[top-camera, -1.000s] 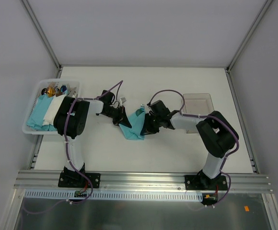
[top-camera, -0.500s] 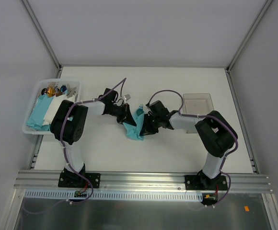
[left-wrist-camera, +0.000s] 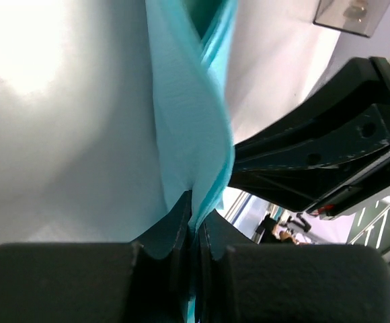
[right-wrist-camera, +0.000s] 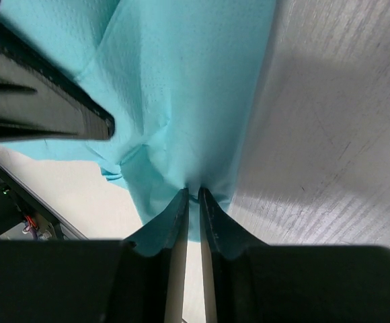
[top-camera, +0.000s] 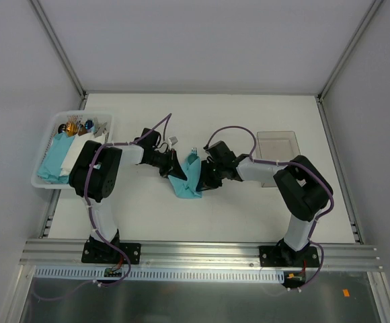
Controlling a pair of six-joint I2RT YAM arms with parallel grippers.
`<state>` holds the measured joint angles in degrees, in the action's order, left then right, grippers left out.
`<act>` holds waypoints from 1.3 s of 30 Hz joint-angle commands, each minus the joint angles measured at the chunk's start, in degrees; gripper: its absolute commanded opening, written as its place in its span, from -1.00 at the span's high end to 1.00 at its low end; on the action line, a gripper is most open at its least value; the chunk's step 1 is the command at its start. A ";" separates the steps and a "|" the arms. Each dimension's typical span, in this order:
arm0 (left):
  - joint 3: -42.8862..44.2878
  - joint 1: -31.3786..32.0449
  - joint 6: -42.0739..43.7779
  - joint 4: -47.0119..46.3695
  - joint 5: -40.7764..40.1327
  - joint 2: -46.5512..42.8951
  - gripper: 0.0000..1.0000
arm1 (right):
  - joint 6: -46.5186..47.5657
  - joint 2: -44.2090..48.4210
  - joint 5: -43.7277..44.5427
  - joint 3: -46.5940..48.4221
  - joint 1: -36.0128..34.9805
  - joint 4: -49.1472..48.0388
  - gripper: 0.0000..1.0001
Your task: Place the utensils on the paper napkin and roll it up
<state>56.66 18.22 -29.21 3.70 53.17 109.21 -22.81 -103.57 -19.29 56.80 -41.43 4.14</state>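
The paper napkin is a teal-blue sheet, bunched and folded upward in the middle of the table between both arms. My left gripper is shut on its left edge; in the left wrist view the paper napkin rises straight out of the pinched left gripper. From the other side my right gripper is shut on its right edge, and the right wrist view shows the right gripper nipping a fold of the paper napkin. The utensils are mostly hidden; only their shiny ends stick out of the paper at its back end.
A white basket with teal and white napkin bundles and small items stands at the far left. A clear square tray sits at the right behind the right arm. The two grippers are only a hand's width apart.
The left gripper pushed toward the right one and drew slightly back. The napkin is now bunched narrower and stands higher between them. The right gripper has barely moved.
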 commanded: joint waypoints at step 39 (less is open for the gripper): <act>1.26 -2.92 3.37 3.06 -1.40 2.15 0.81 | -1.54 -6.12 3.99 4.29 -0.58 -5.38 0.77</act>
<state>56.45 15.51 -26.15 6.31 50.39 111.53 -24.86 -107.55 -17.47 60.31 -41.63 -2.28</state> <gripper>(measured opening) 0.089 0.122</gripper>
